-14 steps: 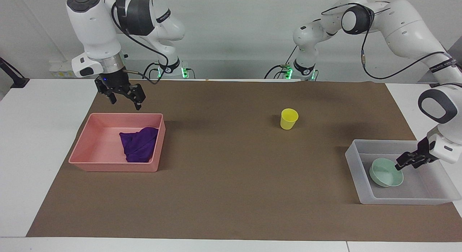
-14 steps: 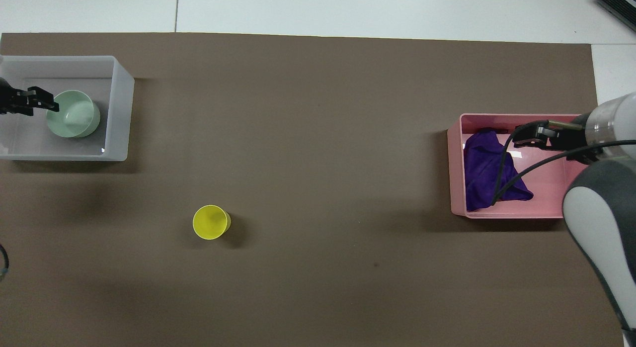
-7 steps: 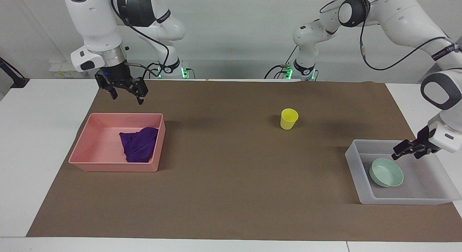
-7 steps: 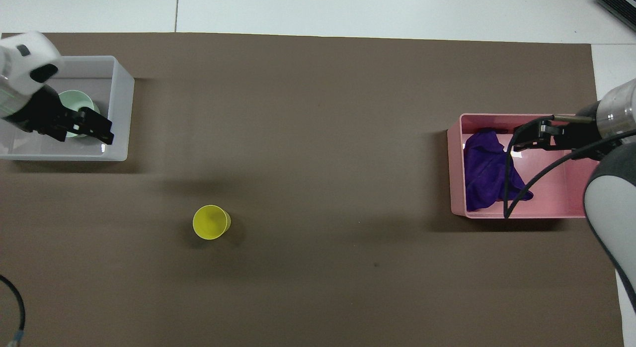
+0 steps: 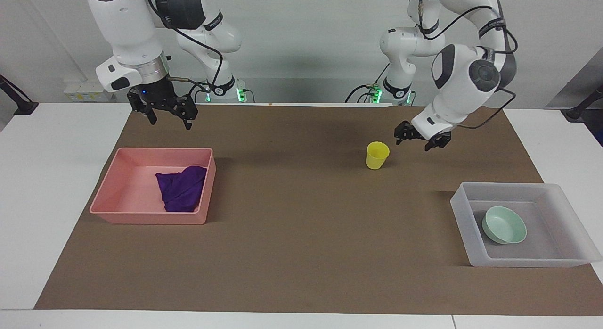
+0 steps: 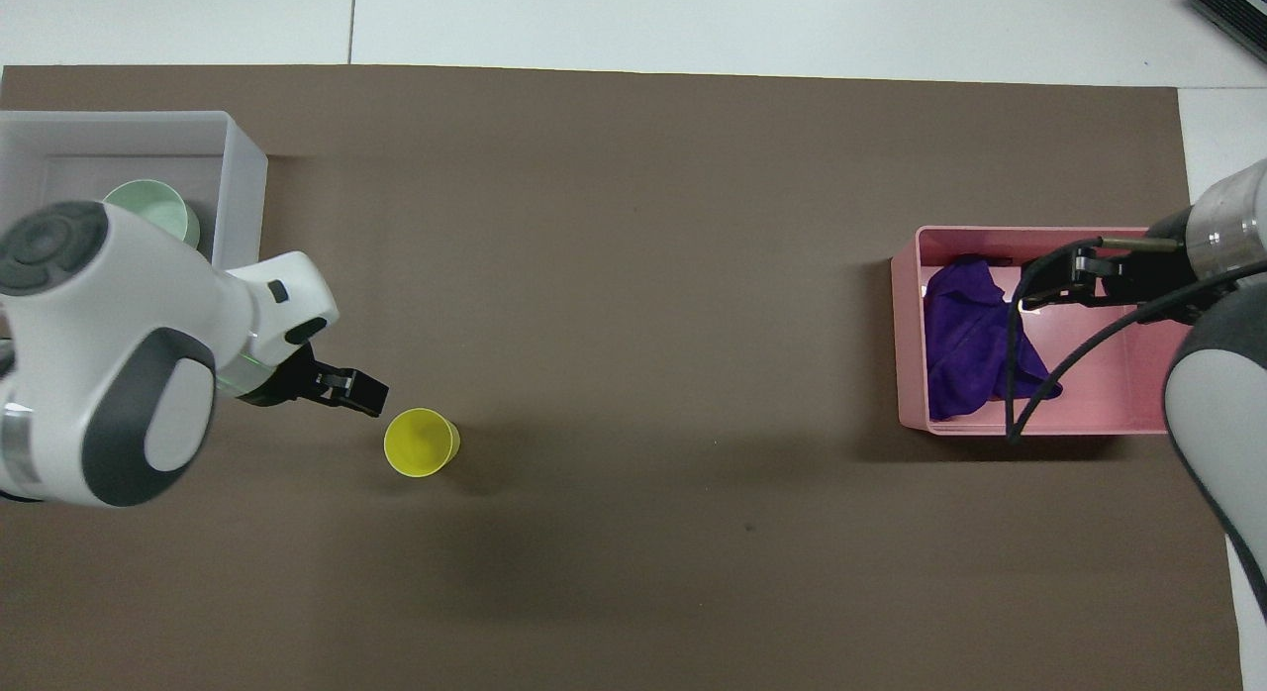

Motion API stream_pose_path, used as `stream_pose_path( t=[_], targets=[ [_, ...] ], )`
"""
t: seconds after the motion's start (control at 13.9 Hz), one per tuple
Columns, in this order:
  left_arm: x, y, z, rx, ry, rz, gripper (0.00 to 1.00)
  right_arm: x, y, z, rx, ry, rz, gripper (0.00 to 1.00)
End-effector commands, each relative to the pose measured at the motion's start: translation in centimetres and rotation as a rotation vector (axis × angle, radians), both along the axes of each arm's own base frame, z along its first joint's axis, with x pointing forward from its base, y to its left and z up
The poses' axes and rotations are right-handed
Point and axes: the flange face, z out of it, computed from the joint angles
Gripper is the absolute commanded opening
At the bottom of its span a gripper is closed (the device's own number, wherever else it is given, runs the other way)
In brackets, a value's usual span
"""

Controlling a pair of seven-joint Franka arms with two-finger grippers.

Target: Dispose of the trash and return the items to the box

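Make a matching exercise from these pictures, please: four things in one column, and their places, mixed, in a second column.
Things:
1. purple rag
2. mint-green bowl
3. yellow cup
4. right pincer

Places:
A. in the translucent tray
B. standing on the brown mat, in no tray, with the left pincer beside it
C. in the pink tray
D. up in the air over the pink tray, near its edge that is nearer to the robots

Pairs: 1-C, 2-A, 3-B, 4-D
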Motion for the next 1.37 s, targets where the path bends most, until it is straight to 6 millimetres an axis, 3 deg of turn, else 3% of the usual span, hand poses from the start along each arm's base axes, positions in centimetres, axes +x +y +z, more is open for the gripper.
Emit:
stream_pose_path(
  t=[0.0, 0.07, 0.14, 0.29, 0.5, 0.65, 0.79, 0.93, 1.08, 1.15, 1.29],
  targets=[
    [-1.7, 0.5, -3.0, -0.008, -0.027, 0.032, 1.0, -0.2, -0.3, 0.4, 0.021, 0.006, 0.047, 1.0],
    [-1.8, 0.0, -3.7, -0.006, -0.014, 0.054, 0.88, -0.2, -0.1, 0.4, 0.021, 0.006, 0.047, 1.0],
    [-2.1, -1.3, -4.6, 0.003, 0.002, 0.07, 0.59, -0.2, -0.2, 0.4, 0.021, 0.009, 0.044, 1.0],
    [-1.7, -1.9, -5.7, 0.007, 0.001, 0.102, 0.01, -0.2, -0.7, 0.4, 0.021, 0.009, 0.035, 1.0],
    [-1.5, -1.6, -5.6, 0.009, 0.008, 0.11, 0.0, -0.2, -0.9, 0.4, 0.021, 0.009, 0.03, 1.0],
    [-0.9, -1.5, -4.4, 0.007, 0.008, 0.121, 0.0, -0.2, -0.9, 0.4, 0.021, 0.009, 0.03, 1.0],
    [1.0, -0.8, -0.8, 0.003, 0.024, 0.154, 0.0, -0.2, -0.9, 0.4, 0.021, 0.009, 0.03, 1.0],
    [4.1, 3.7, 4.7, -0.012, 0.009, 0.226, 0.0, -0.2, -0.9, 0.4, 0.021, 0.009, 0.03, 1.0],
    [7.3, 8.8, 8.7, -0.02, -0.028, 0.297, 0.0, -0.2, -0.9, 0.4, 0.021, 0.009, 0.032, 1.0],
    [9.0, 12.0, 10.5, -0.026, -0.055, 0.348, 0.0, -0.2, -0.9, 0.4, 0.021, 0.009, 0.032, 1.0],
    [12.1, 18.0, 12.2, 0.001, -0.124, 0.398, 0.0, -0.2, -0.9, 0.4, 0.021, 0.009, 0.03, 1.0]
  ],
)
